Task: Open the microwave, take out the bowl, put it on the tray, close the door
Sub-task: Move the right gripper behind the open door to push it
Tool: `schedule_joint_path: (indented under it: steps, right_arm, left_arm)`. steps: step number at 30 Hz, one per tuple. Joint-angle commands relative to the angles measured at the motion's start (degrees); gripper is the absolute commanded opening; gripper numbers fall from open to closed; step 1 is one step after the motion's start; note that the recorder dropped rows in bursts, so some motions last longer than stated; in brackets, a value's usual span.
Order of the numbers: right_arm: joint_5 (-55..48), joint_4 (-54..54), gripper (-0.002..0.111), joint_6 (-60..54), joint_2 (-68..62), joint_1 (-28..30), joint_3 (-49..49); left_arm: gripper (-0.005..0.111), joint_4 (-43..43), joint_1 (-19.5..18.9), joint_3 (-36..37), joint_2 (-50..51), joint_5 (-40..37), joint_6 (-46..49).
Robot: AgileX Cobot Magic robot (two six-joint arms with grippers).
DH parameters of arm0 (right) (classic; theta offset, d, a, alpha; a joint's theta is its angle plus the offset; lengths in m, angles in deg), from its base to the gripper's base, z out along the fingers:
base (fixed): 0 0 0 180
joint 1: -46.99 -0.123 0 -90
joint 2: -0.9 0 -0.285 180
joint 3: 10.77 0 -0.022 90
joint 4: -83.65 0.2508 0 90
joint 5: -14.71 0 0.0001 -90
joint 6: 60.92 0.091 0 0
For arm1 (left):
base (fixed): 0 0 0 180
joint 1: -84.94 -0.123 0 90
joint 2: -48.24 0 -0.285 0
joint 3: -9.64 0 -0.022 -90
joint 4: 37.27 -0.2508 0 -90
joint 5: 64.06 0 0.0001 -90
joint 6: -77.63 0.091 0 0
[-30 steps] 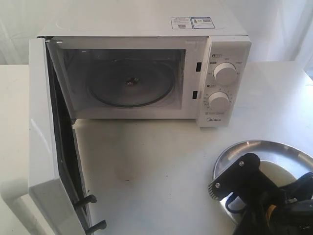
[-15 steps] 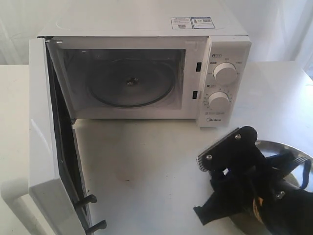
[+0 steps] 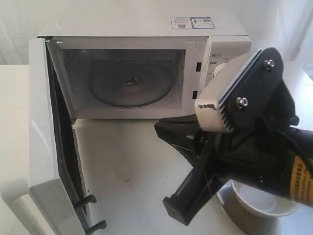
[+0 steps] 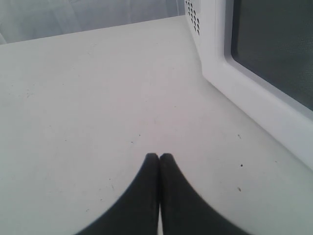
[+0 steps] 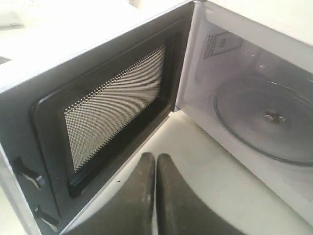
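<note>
Microwave (image 3: 146, 30) stood on white table (image 3: 132, 161) with door (image 3: 41, 122) swung wide open to the left, two black latch hooks (image 3: 91, 199) showing at its free edge. Cavity held only the glass turntable (image 3: 131, 83). Blue-and-white sticker (image 3: 191, 22) on the oven top, print too small to read. Upper dial (image 3: 219, 69) was partly hidden by the right arm, and the small markings beside it were illegible. Bowl (image 3: 264, 205) sat on tray (image 3: 234, 218) at lower right, both half covered by that arm. A yellow label (image 3: 299, 178) on the arm was unreadable. Right gripper (image 5: 155, 157) had its fingers pressed together, holding nothing, facing the door's mesh inner window (image 5: 115, 107). Left gripper (image 4: 159, 156) also had its fingers together, empty, well above the table near the door's outer face.
</note>
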Motion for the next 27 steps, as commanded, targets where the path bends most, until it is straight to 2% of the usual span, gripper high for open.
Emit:
schedule_joint_path:
  steps: [1,15,21,24,27]
  right_arm:
    - [4.7,-0.6,0.0,-2.9,-2.6,0.0,-3.5]
    - [15.9,-0.6,0.0,-5.7,-19.8,0.0,-23.6]
    - [23.3,7.8,0.0,-9.6,-26.4,0.0,-28.2]
    - [32.0,7.9,0.0,-9.6,-29.5,-0.4,-29.1]
    - [34.8,4.3,0.0,-9.6,-32.0,-3.4,-29.1]
  left_arm:
    - [0.0,0.2,0.0,-0.1,-0.1,0.0,-0.4]
    - [0.0,0.2,0.0,-0.1,-0.1,0.0,-0.4]
    - [0.0,0.2,0.0,-0.1,-0.1,0.0,-0.4]
    - [0.0,0.2,0.0,-0.1,-0.1,0.0,-0.4]
    - [0.0,0.2,0.0,-0.1,-0.1,0.0,-0.4]
